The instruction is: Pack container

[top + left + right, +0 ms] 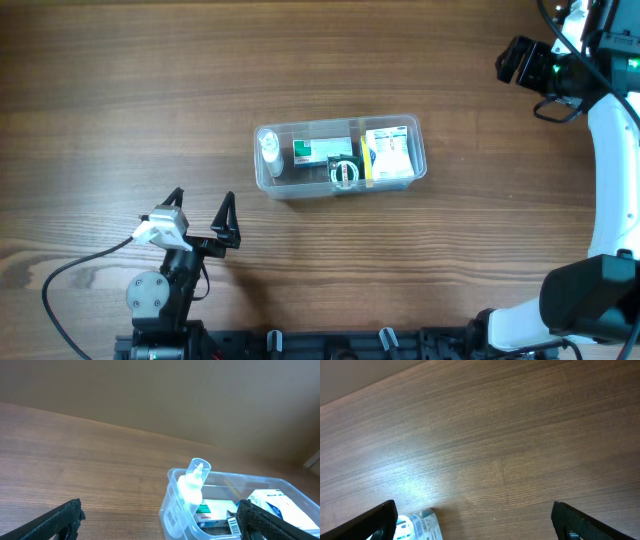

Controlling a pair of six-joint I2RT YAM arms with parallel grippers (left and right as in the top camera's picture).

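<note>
The container [421,160] is a clear plastic tub lying in the middle of the wooden table. Inside it stand a small clear spray bottle [270,154] at the left end, a green-and-white box [317,152], a black round item [345,173] and a white box with a yellow stripe [389,155]. My left gripper [203,206] is open near the front left of the table, apart from the tub, with nothing between its fingers. In the left wrist view the tub [172,507] and bottle [194,485] lie ahead of the left gripper [159,512]. My right gripper [522,60] hovers at the far right, open and empty.
Bare wooden tabletop [120,90] surrounds the tub. In the right wrist view the open right gripper [475,512] looks down on wood, with one end of the tub [422,525] at the lower left. The right arm's white links [612,180] run along the right edge.
</note>
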